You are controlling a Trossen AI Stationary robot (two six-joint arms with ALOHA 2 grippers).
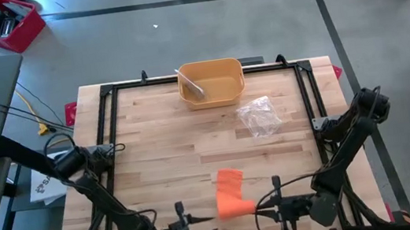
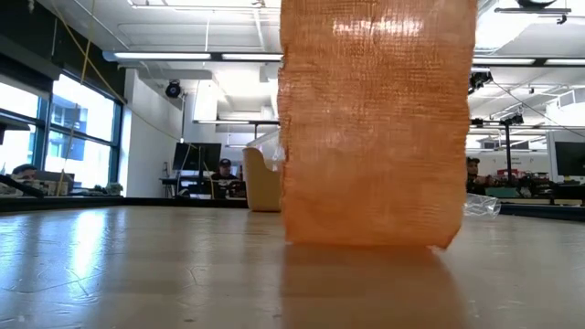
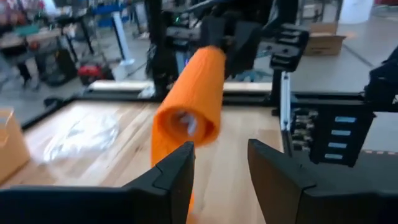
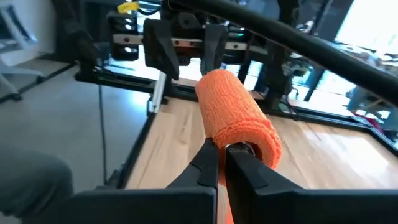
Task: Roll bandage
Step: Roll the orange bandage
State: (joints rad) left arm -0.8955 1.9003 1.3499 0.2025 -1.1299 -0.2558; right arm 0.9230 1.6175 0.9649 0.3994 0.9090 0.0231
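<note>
Bandage [image 1: 229, 193] lies at the bench's [image 1: 162, 148] near edge, its rolled end between both pincers. Low view: it fills the middle. Left pincer [image 3: 221, 168] stands released just short of the roll; right pincer [image 4: 222, 163] is clenched on its end

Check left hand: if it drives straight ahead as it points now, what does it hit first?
Most likely the near end of the orange bandage roll, just ahead of the open left hand. The shut right hand grips the roll's far end. Depth is unclear, so contact is a guess.
</note>
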